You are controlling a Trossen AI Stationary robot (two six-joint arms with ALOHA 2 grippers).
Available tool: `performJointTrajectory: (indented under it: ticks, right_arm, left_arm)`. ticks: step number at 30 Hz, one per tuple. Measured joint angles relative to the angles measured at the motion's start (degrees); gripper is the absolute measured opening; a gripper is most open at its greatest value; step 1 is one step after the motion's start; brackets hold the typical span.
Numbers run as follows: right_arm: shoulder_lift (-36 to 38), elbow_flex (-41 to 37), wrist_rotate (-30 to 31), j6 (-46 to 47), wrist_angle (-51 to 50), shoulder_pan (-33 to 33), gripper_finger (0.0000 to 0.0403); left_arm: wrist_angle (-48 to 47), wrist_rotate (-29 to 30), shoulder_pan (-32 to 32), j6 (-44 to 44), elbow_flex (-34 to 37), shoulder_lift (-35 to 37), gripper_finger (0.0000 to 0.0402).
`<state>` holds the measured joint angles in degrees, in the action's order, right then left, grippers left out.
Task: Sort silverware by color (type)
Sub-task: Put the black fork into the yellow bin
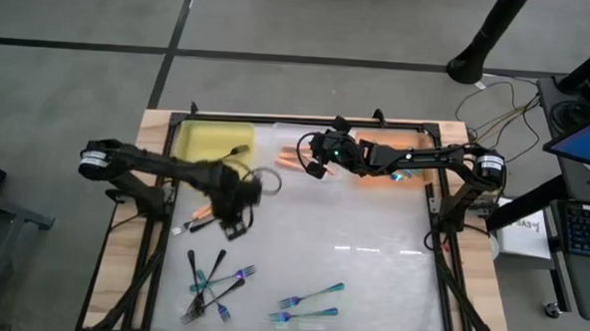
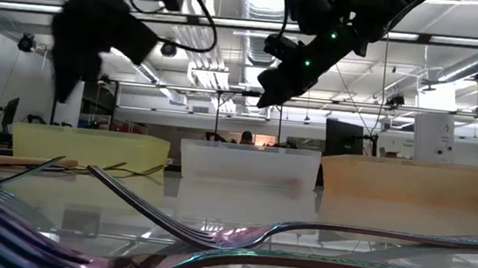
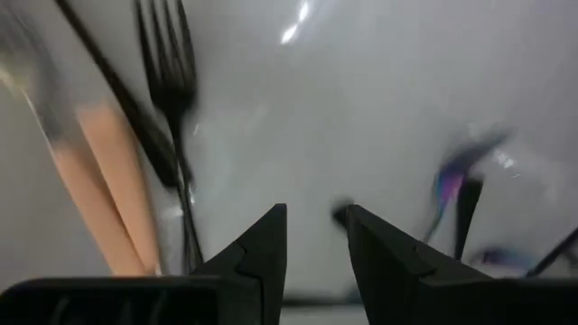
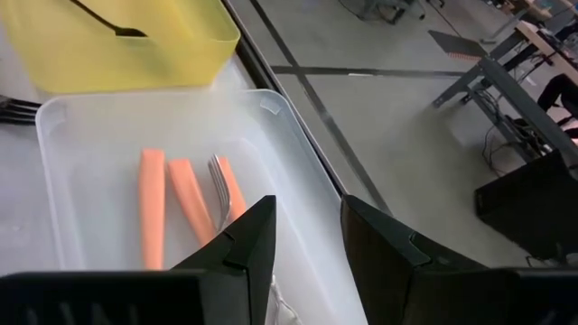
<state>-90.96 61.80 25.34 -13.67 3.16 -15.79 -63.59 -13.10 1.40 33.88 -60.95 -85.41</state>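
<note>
Left claw [image 1: 235, 205] hangs low over the worktop [image 1: 370, 279], fingers slightly parted and nothing between them, right by an orange-handled fork [image 3: 113, 194] and a black fork [image 3: 172, 86]. Right claw [image 4: 307, 236] hovers above the clear bin [image 4: 63, 153], narrowly open and empty, orange forks [image 4: 172, 203] lying inside. More forks [image 1: 220, 282] wait scattered near the front edge. My call: the pick comes next, so the left should straddle one handle only, squarely, clear of its neighbour, then close
</note>
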Motion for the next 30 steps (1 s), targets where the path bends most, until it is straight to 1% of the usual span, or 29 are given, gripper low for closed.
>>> performJointTrajectory:
  ticks: [2, 4, 6, 8, 10, 13, 16, 20, 25, 28, 30]
  right_arm:
    - [0.0, 0.0, 0.0, 0.74, 0.0, 0.0, 0.0118]
    - [0.0, -0.02, -0.02, 1.34, 0.06, 0.0, 0.0118]
    - [0.0, 0.0, -0.02, 1.84, 0.07, 0.0, 0.0118]
    - [0.0, 0.0, -0.03, 2.33, 0.11, 0.0, 0.0118]
    - [0.0, 0.0, -0.04, 2.58, 0.11, 0.0, 0.0118]
    - [0.0, 0.0, -0.06, 2.19, -0.07, 0.0, 0.0118]
    - [0.0, 0.0, -0.07, 2.19, -2.41, 0.0, 0.0118]
    - [0.0, 0.0, -0.13, 4.57, -7.95, 0.0, 0.0118]
    - [0.07, 0.0, -2.55, 4.79, -10.61, 0.28, 0.0118]
    - [0.26, 0.14, -4.08, 4.88, -10.6, 0.31, 0.0118]
    - [0.26, 0.34, -4.69, 5.22, -10.59, 0.3, 0.0118]
  left_arm:
    - [-1.93, 0.01, 4.33, 4.29, 0.0, 0.0, 0.0098]
    - [-1.74, 1.0, 8.33, 8.5, 0.0, 0.0, 0.0098]
    - [-1.58, 5.14, 11.19, 13.58, 0.0, 0.0, 0.0098]
    - [-1.58, 10.35, 12.3, 18.44, 0.0, 0.0, 0.0098]
    - [-1.44, 12.49, 12.3, 19.75, 0.0, 0.0, 0.0098]
    - [-1.16, 13.24, 12.25, 17.16, 0.0, -0.13, 0.0098]
    - [-1.15, 12.95, 12.43, 15.07, 0.74, -0.47, 0.0098]
    - [-0.87, 12.0, 13.35, 15.43, 3.69, -0.59, 0.0098]
    - [2.01, 6.67, 16.66, 18.26, 5.38, -0.59, 0.0098]
    - [5.81, 3.28, 19.33, 21.65, 5.38, -0.57, 0.0098]
    - [8.22, 2.05, 21.14, 26.88, 5.38, -0.62, 0.0098]
